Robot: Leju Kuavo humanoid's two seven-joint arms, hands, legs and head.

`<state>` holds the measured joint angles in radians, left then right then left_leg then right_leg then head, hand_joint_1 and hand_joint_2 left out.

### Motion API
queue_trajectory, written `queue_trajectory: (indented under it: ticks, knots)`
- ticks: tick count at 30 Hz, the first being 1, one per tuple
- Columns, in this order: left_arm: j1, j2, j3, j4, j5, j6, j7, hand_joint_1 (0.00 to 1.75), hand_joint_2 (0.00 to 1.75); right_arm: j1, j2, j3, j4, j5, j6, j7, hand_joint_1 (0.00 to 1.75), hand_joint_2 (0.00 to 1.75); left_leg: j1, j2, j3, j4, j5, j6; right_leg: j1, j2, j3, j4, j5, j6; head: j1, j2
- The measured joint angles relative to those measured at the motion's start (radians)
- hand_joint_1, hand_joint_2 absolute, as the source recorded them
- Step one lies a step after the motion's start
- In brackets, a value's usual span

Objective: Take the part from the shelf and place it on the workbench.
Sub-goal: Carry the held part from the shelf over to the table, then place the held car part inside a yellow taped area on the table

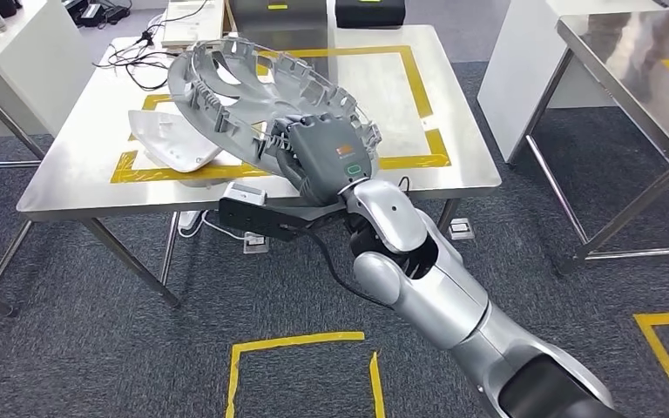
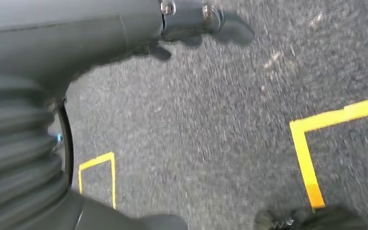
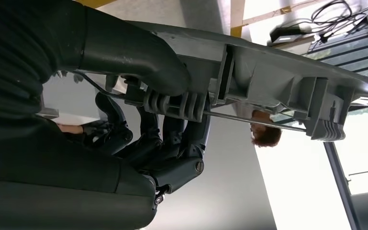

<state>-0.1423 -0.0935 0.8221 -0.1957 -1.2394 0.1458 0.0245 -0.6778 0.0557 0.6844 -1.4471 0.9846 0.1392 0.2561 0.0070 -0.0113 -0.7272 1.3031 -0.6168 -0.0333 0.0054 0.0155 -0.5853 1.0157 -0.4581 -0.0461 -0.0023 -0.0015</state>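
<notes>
Right hand (image 1: 320,157) grips the grey ribbed part (image 1: 261,96) by its rim, tilted above the bench (image 1: 453,165); a one-sided hold risks slipping or striking the white piece (image 1: 174,144).

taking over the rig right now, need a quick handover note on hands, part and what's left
Right hand: grips the grey wheel-cover part by its rim, held tilted over the workbench, above the yellow taped frame.
Left hand: holds nothing, hanging over the carpet.
A white part already lies on the workbench, beside the held one.
Done: part taken and carried to the workbench.
Left: lower it onto the workbench, release, pull the arm back.
</notes>
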Motion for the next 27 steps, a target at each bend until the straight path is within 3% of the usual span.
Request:
queue_trajectory:
  ticks: [1, 2, 4, 5, 6, 8, 10, 13, 15, 16, 19, 20, 21, 24, 25, 27]
  knots:
    - [0.001, 0.001, 0.000, 0.000, 0.000, 0.001, 0.000, 0.00, 1.75, 0.002, 0.000, 0.000, 0.003, 0.000, 0.000, 0.000, 1.75, 1.75, 0.001, 0.000, -0.002, -0.036, 0.017, -0.001, -0.003, 0.001, 0.017, 0.000, -0.013, 0.003, 0.000, 0.000]
    - [0.001, 0.001, 0.000, 0.000, 0.000, 0.001, 0.000, 0.00, 1.75, 0.003, 0.000, 0.000, 0.006, 0.000, 0.001, 0.000, 1.75, 1.75, 0.002, 0.002, 0.006, -0.093, 0.063, -0.001, -0.005, 0.001, 0.032, 0.000, -0.027, 0.007, 0.000, 0.000]
    - [0.002, 0.002, 0.000, 0.001, -0.002, 0.002, 0.001, 0.00, 1.75, 0.002, 0.001, 0.000, 0.012, 0.000, 0.001, -0.001, 1.75, 1.75, 0.003, 0.007, 0.023, -0.222, 0.189, 0.003, -0.004, 0.002, 0.053, 0.004, -0.053, 0.017, -0.002, 0.000]
    - [0.002, 0.002, 0.000, 0.001, -0.004, 0.002, 0.001, 0.00, 1.75, 0.000, 0.002, -0.001, 0.014, 0.001, 0.001, -0.001, 1.75, 1.75, 0.003, 0.009, 0.028, -0.261, 0.232, 0.009, -0.002, 0.003, 0.057, 0.004, -0.063, 0.023, -0.002, 0.000]
    - [0.002, 0.002, 0.000, 0.002, -0.006, 0.002, 0.002, 0.00, 1.75, -0.002, 0.004, -0.003, 0.015, 0.002, 0.001, -0.002, 1.75, 1.75, 0.003, 0.010, 0.030, -0.281, 0.250, 0.016, -0.001, 0.004, 0.061, 0.006, -0.069, 0.029, -0.002, 0.000]
    - [0.000, 0.001, 0.000, 0.002, -0.009, 0.002, 0.004, 0.00, 1.75, -0.003, 0.005, -0.006, 0.016, 0.002, 0.001, -0.002, 1.75, 1.75, 0.003, 0.009, 0.041, -0.283, 0.243, 0.034, -0.001, 0.003, 0.062, 0.017, -0.072, 0.040, 0.001, 0.000]
    - [-0.002, 0.001, 0.000, 0.001, -0.013, 0.002, 0.005, 0.00, 1.75, -0.002, 0.005, -0.009, 0.017, 0.002, 0.001, -0.002, 1.75, 1.75, 0.004, 0.006, 0.057, -0.284, 0.230, 0.048, -0.003, -0.002, 0.031, 0.082, -0.076, 0.047, 0.004, 0.000]
    - [-0.003, 0.003, 0.000, 0.001, -0.018, 0.002, 0.010, 0.00, 1.75, 0.000, 0.005, -0.011, 0.022, 0.002, 0.001, -0.003, 1.75, 1.75, 0.003, 0.005, 0.080, -0.285, 0.207, 0.057, -0.004, -0.005, -0.085, 0.250, -0.140, 0.058, 0.006, 0.000]
    - [-0.003, 0.004, 0.000, 0.001, -0.018, 0.002, 0.011, 0.00, 1.75, 0.005, 0.005, -0.013, 0.029, 0.002, 0.001, -0.003, 1.75, 1.75, 0.002, 0.003, 0.103, -0.283, 0.186, 0.057, -0.004, -0.006, -0.134, 0.283, -0.167, 0.059, 0.006, 0.000]
    - [-0.002, 0.004, 0.000, 0.001, -0.019, 0.001, 0.011, 0.00, 1.75, 0.007, 0.005, -0.015, 0.032, 0.001, 0.001, -0.003, 1.75, 1.75, 0.001, 0.002, 0.117, -0.282, 0.175, 0.056, -0.004, -0.006, -0.136, 0.252, -0.147, 0.056, 0.007, 0.000]
    - [-0.002, 0.003, 0.000, 0.002, -0.019, 0.001, 0.011, 0.00, 1.75, 0.008, 0.005, -0.016, 0.038, 0.001, 0.001, -0.003, 1.75, 1.75, -0.001, 0.001, 0.150, -0.280, 0.143, 0.047, 0.003, -0.010, -0.097, 0.062, 0.009, 0.036, 0.007, 0.000]
    - [-0.004, 0.002, 0.000, 0.002, -0.019, 0.000, 0.011, 0.00, 1.75, 0.007, 0.005, -0.017, 0.039, 0.001, 0.001, -0.003, 1.75, 1.75, -0.002, 0.001, 0.155, -0.281, 0.135, 0.042, 0.007, -0.012, -0.087, 0.020, 0.043, 0.030, 0.007, 0.000]
    - [-0.005, 0.002, 0.000, 0.002, -0.020, 0.000, 0.012, 0.00, 1.75, 0.006, 0.005, -0.017, 0.040, 0.001, 0.001, -0.004, 1.75, 1.75, -0.002, 0.001, 0.158, -0.280, 0.131, 0.035, 0.009, -0.013, -0.083, -0.001, 0.059, 0.025, 0.006, 0.000]
    - [-0.007, 0.004, 0.000, 0.000, -0.020, 0.000, 0.012, 0.00, 1.75, 0.005, 0.006, -0.019, 0.041, -0.001, 0.002, -0.006, 1.75, 1.75, -0.003, 0.001, 0.168, -0.268, 0.122, 0.018, 0.007, -0.011, -0.058, -0.014, 0.050, 0.010, 0.005, 0.000]
    - [-0.008, 0.004, 0.000, 0.000, -0.020, 0.000, 0.012, 0.00, 1.75, 0.004, 0.006, -0.020, 0.041, -0.002, 0.002, -0.006, 1.75, 1.75, -0.002, 0.002, 0.156, -0.244, 0.114, 0.014, 0.005, -0.011, -0.045, -0.015, 0.045, 0.004, 0.003, 0.000]
    - [-0.009, 0.004, 0.000, 0.000, -0.020, 0.000, 0.012, 0.00, 1.75, 0.003, 0.007, -0.021, 0.043, -0.003, 0.001, -0.009, 1.75, 1.75, 0.001, 0.004, 0.096, -0.140, 0.084, 0.006, 0.002, -0.012, -0.024, -0.017, 0.031, -0.004, 0.000, 0.000]
